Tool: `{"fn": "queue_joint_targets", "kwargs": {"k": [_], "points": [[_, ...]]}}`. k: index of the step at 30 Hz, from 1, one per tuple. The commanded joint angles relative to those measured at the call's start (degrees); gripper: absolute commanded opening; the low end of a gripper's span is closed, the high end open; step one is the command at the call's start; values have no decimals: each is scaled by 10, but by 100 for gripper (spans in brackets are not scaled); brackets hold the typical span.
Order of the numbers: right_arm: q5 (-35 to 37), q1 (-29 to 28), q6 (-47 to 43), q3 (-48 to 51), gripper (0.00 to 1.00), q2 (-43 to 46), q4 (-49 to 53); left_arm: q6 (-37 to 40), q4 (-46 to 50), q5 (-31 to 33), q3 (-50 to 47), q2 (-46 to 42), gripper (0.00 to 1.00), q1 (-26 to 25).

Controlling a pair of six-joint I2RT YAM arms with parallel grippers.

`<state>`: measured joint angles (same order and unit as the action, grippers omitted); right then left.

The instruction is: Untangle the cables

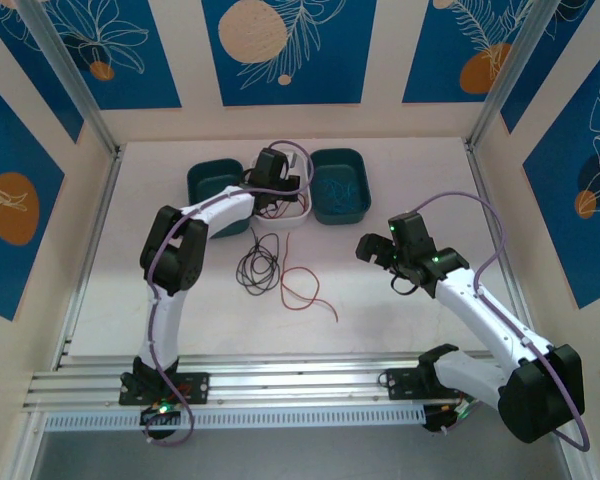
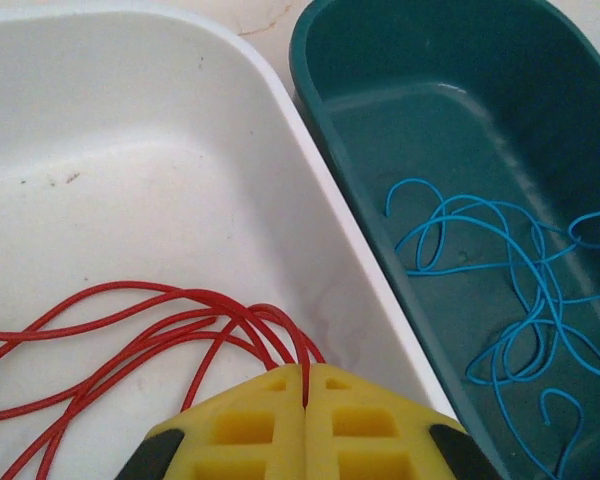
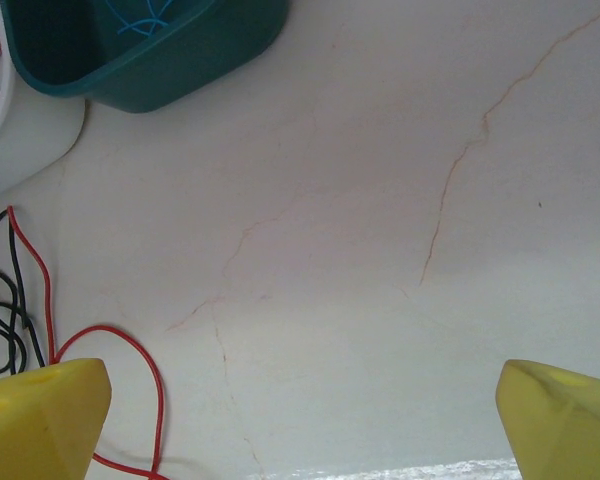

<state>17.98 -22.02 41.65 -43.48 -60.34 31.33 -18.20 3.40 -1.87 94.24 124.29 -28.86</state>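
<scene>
My left gripper [image 2: 305, 372] is shut on a bundle of red cable [image 2: 130, 320] whose loops lie inside the white bin [image 2: 130, 150]. From above, the left gripper [image 1: 273, 183] hangs over that white bin [image 1: 292, 216]. Blue cable [image 2: 510, 290] lies coiled in the teal bin [image 2: 325, 110] beside it. On the table a black cable [image 1: 258, 265] sits in loose loops, with another red cable [image 1: 302, 290] to its right. My right gripper [image 3: 300, 410] stands open above bare table; the red cable [image 3: 152, 370] and black cable [image 3: 5, 300] lie by its left finger [image 3: 40, 425].
A second teal bin [image 1: 212, 187] stands left of the white one, partly under the left arm. The right teal bin [image 1: 340, 185] is at the back centre. Patterned walls and metal posts enclose the table; a rail [image 1: 280, 385] runs along its near edge.
</scene>
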Motion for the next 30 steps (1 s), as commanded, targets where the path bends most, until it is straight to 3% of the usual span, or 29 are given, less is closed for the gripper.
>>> {"fn": "queue_joint_targets", "kwargs": {"k": [1, 4, 10, 14, 28, 30], "points": [[-12, 2, 1, -5, 99, 0, -3, -11, 0, -3, 11, 9, 0, 7], [-18, 2, -4, -8, 99, 0, 0, -10, 13, -2, -1, -3, 2, 7], [-23, 0, -12, -20, 99, -1, 10, -1, 37, -5, -11, -36, 19, 7], [-22, -3, -14, -28, 99, 0, 13, -2, 42, -18, -10, -48, 39, 6], [-30, -14, -36, -44, 99, -15, 23, -13, 30, -11, -55, -129, 78, 7], [-36, -21, -44, -48, 99, -23, 23, -16, 28, -4, -70, -148, 87, 7]]}}
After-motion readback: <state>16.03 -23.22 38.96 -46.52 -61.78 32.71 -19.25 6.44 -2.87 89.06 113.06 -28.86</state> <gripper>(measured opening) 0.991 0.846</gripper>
